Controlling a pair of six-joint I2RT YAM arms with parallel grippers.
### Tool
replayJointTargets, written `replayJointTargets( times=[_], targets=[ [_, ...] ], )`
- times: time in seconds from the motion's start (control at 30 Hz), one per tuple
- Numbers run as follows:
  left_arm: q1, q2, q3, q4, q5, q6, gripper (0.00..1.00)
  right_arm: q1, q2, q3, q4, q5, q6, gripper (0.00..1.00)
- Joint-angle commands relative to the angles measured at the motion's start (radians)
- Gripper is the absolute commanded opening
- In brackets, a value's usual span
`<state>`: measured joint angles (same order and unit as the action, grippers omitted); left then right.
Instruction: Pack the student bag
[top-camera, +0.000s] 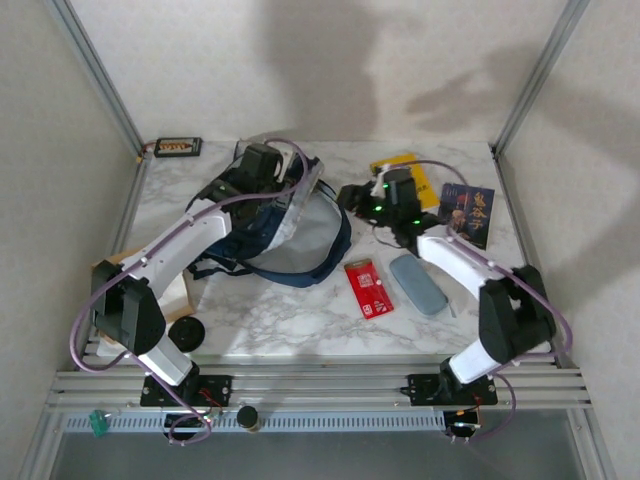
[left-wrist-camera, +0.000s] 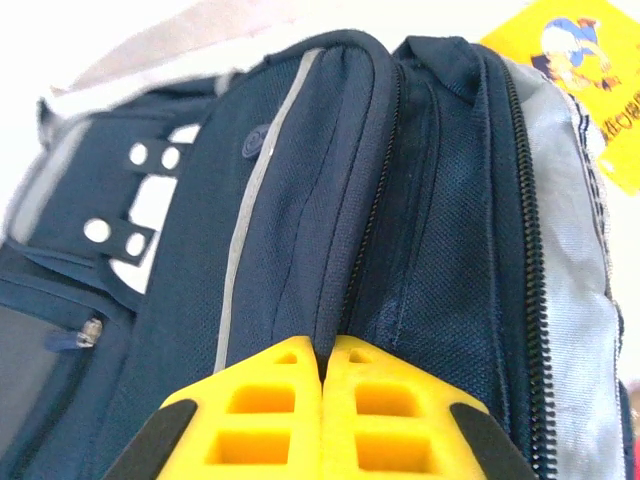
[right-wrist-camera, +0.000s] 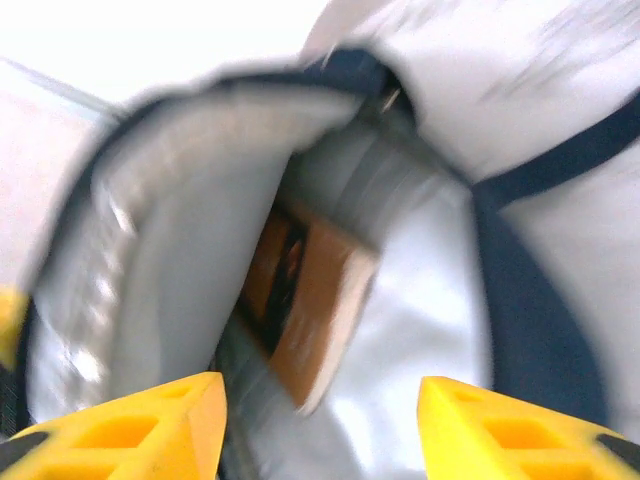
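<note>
Top external view: the marble bench (top-camera: 290, 325) carries everything. The bag (top-camera: 300, 240) lies at its middle, a little to the left, navy outside and pale inside. Its mouth gapes toward the right and its straps trail to the near left.

My left arm reaches across from the near left. My left pincer (top-camera: 258, 165) sits on the far rim of the bag. From the left wrist, its yellow fingers (left-wrist-camera: 400, 410) press flat together, clenched on a fold of navy fabric between two zipped pockets.

My right arm bends in from the near right. My right pincer (top-camera: 352, 196) sits just beside the bag's open mouth. From the right wrist its fingers (right-wrist-camera: 170, 420) stand well apart, released, with nothing between them. They face the grey lining, where a brown item (right-wrist-camera: 310, 290) stands tilted inside the bag. That view is blurred, so I cannot tell what the item is.

A yellow book (top-camera: 400, 160) lies on the far side of the bench, partly under my right wrist. A dark book (top-camera: 468, 213) lies to its right.

A grey case (top-camera: 417, 284) lies on the near right. A red card (top-camera: 368, 288) lies just beside it on the left, apart from the bag.

A small black box (top-camera: 178, 147) sits at the far left corner.
</note>
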<state>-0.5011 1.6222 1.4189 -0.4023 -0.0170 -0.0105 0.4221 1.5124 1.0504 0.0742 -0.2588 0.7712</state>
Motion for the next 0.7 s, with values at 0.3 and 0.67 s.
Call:
replayJointTargets(
  times=[0.3,0.67],
  targets=[
    [-0.103,0.073,-0.213,0.11,-0.065,-0.125,0.0,-0.367,0.23,0.168,-0.228,0.136,-0.197,0.75],
    [-0.104,-0.041,-0.238,0.127,0.096,-0.209,0.46,-0.449,0.592,0.555,-0.283,0.102,-0.289,0.88]
  ],
)
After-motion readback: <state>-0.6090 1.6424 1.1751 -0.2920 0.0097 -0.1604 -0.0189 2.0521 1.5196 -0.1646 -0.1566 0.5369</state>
